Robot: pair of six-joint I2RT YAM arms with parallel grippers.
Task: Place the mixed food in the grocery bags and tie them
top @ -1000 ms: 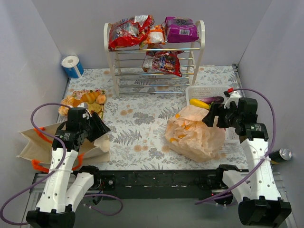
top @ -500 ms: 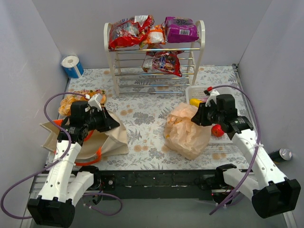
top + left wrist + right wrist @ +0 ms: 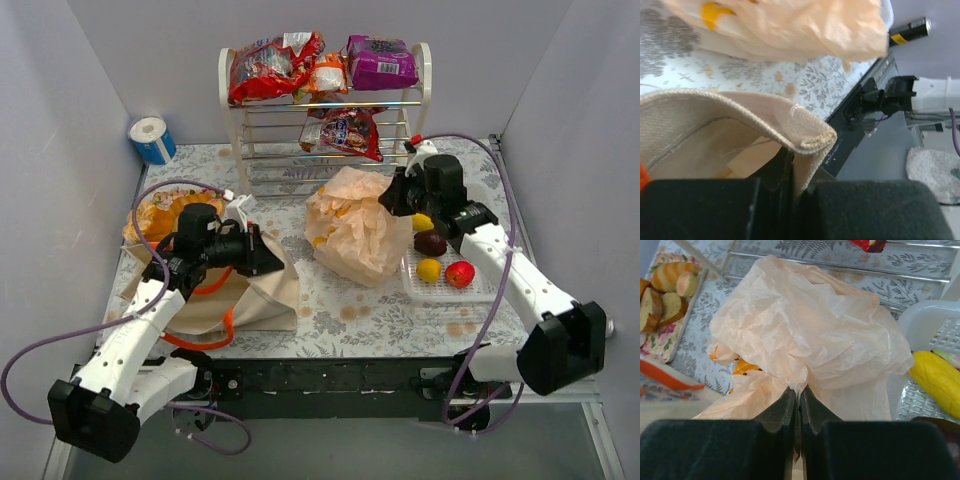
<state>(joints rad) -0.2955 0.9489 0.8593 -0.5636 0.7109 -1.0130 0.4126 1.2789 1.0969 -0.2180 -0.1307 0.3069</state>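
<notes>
From overhead, your left tool is clamped on the canvas tote, which lies slumped at 8 o'clock on the desk. Your right tool pinches the plastic bag just past centre, toward 1 o'clock. The snack packets sit on the rack at 12 o'clock, and loose fruit lies in the basket at 3 o'clock, so most of the packing looks undone and neither bag is tied. In your left wrist view, the left tool is closed on the canvas tote at its rim. In your right wrist view, the right tool grips a fold of the plastic bag; something orange shows through its film.
</notes>
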